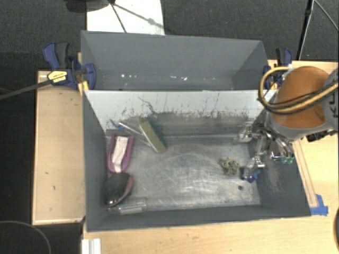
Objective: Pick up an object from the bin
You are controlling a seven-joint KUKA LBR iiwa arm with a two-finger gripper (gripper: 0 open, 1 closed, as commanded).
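Observation:
My gripper [250,172] hangs low at the right side of the bin, close to the floor near the right wall. Just to its left lies a small lumpy olive-brown thing [230,166], flat on the bin floor, beside the gripper and apart from it. I see nothing held in the gripper.
Along the left wall lie a purple and white packet [119,152], a black rounded thing [117,188] and a clear tube [128,208]. A green and tan block [152,134] leans at the back left. The arm with its orange cover comes in from the right.

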